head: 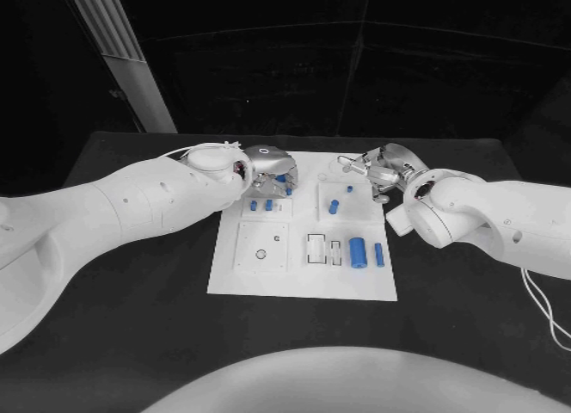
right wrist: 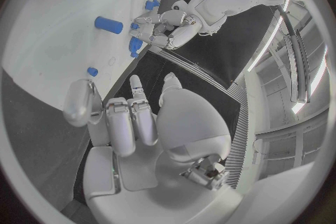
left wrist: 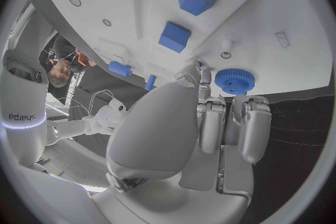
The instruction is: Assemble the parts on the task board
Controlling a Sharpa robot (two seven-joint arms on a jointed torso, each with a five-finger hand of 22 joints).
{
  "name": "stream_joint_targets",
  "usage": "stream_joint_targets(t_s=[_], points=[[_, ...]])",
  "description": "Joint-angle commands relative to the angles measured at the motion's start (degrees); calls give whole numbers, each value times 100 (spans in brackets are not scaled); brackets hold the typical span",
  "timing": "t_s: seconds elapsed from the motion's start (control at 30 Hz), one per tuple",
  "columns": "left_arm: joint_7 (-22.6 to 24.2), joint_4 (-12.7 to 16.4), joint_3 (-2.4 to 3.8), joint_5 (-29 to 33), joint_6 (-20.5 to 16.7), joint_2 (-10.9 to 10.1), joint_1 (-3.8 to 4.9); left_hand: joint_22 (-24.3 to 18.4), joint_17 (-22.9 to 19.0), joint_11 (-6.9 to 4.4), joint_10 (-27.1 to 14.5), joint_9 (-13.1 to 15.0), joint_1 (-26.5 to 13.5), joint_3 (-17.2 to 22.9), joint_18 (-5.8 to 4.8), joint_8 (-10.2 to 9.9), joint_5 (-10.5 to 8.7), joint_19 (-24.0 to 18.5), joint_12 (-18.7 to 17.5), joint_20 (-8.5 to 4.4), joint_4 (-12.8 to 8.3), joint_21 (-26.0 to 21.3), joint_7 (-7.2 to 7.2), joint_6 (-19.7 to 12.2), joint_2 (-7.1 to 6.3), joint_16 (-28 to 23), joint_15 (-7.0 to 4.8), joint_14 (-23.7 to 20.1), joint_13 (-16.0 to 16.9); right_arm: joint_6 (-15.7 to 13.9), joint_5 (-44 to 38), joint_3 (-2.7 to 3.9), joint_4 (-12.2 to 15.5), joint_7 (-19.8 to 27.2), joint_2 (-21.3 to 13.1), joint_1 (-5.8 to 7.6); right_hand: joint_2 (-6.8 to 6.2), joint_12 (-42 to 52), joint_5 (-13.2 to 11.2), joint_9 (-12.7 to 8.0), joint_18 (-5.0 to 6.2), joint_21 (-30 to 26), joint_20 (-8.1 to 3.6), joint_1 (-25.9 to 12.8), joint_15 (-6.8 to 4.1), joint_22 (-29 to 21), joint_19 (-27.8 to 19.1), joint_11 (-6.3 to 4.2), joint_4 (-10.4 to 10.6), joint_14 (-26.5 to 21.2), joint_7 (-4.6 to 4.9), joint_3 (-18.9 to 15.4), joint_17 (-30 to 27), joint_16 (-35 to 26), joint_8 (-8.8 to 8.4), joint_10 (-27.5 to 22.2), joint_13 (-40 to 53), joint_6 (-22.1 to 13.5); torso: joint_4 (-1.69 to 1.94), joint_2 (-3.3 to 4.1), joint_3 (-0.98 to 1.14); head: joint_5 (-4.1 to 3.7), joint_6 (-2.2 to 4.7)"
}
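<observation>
Most small blue plastic parts (head: 358, 253) lie loose on the flat white task board (head: 298, 282), so I judge assembly barely begun. My left silver hand (head: 268, 168) sits far-left w/ fingers by a blue toothed gear (left wrist: 234, 80), grip unclear; right silver hand (head: 383, 169) far-right, fingers curled on nothing.

My right hand (right wrist: 133, 123) is hanging over the black table (right wrist: 42, 140) just off the edge of the white task board (right wrist: 56, 39), my fingers (right wrist: 129, 123) lying close together and holding nothing. On the board a blue cylinder (right wrist: 108, 24) is lying flat, with a small blue part (right wrist: 92, 71) near the edge. Across the board my left hand (right wrist: 164, 25) is reaching over blue parts.
</observation>
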Motion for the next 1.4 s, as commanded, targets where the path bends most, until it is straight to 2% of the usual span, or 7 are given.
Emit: stream_joint_targets(t_s=[0.03, 0.3, 0.5, 0.97, 1.13, 1.2, 1.4], points=[[-55, -24, -2, -27, 104, 8, -5, 1509, 1510, 49, 10, -9, 3, 53, -39, -26, -38, 602, -31, -16, -7, 24, 13, 35, 80, 17, 35, 604, 0, 9, -18, 3, 16, 6, -1, 8, 21, 15, 23, 10, 77, -10, -34, 29, -41, 534, 22, -19, -1, 595, 1, -21, 1510, 14, 39, 596, 1508, -39, 7, -2, -1, -9, -3], [-44, -50, -2, -27, 182, 9, -8, 1509, 1510, 55, 206, -5, 51, 152, -39, 9, -38, 602, 4, 5, -16, 24, 8, 193, 108, 17, 53, 604, 5, 14, -18, 3, 18, -1, -5, 8, 26, 15, 21, 10, 80, -21, -35, 32, -42, 529, 16, -20, 0, 595, 0, -25, 1510, 14, 46, 596, 1508, -38, 3, 0, -1, -6, -13], [19, -82, -2, -27, 213, 12, -10, 1509, 1510, -2, 348, 5, -2, 187, -39, 50, -39, 602, 15, -1, -1, 24, -39, 346, 112, 17, 13, 604, 1, 16, -18, 3, 14, -17, -5, 8, 26, 15, 21, 10, 80, -21, -35, 32, -42, 529, 16, -20, 0, 595, 0, -25, 1510, 14, 46, 596, 1508, -38, 0, -5, 1, -6, -11], [28, -104, -2, -17, 228, 29, -23, 1509, 1510, 77, 117, -109, -115, 120, -39, -170, -39, 602, -216, 5, -16, 24, 46, 97, -148, 17, 63, 604, -8, 43, -18, 3, 10, -43, 1, 9, 26, 15, 21, 10, 80, -21, -35, 32, -42, 529, 16, -20, 0, 595, 0, -25, 1510, 14, 46, 596, 1508, -38, 1, -4, -1, -18, -16], [38, -107, -2, -13, 227, 41, -24, 1509, 1510, 79, 117, -112, -121, 122, -39, -173, -38, 602, -219, 8, -14, 24, 47, 99, -145, 17, 66, 604, -5, 45, -18, 3, 8, -51, -1, 9, 26, 15, 21, 10, 80, -21, -35, 32, -42, 529, 16, -20, 0, 595, 0, -25, 1510, 14, 46, 596, 1508, -38, 15, -2, 3, -12, -9], [38, -107, -2, -12, 229, 45, -25, 1509, 1510, 77, 132, -111, -130, 134, -39, -168, -38, 602, -215, 12, -9, 24, 43, 119, -121, 17, 67, 604, -1, 46, -18, 3, 8, -52, 2, 9, 26, 15, 21, 10, 80, -21, -35, 32, -42, 529, 16, -20, 0, 595, 0, -25, 1510, 14, 46, 596, 1508, -38, -2, -2, 2, -1, -10], [19, -119, -2, -11, 272, 60, -25, 1509, 1510, 35, 219, -103, -128, 199, -39, -131, -38, 602, -194, 15, -11, 24, -4, 229, -30, 17, 44, 604, 5, 51, -18, 3, 7, -54, 9, 9, 26, 15, 21, 10, 80, -21, -35, 32, -42, 529, 16, -20, 0, 595, 0, -25, 1510, 14, 46, 596, 1508, -38, -4, -1, -2, -8, -10]])
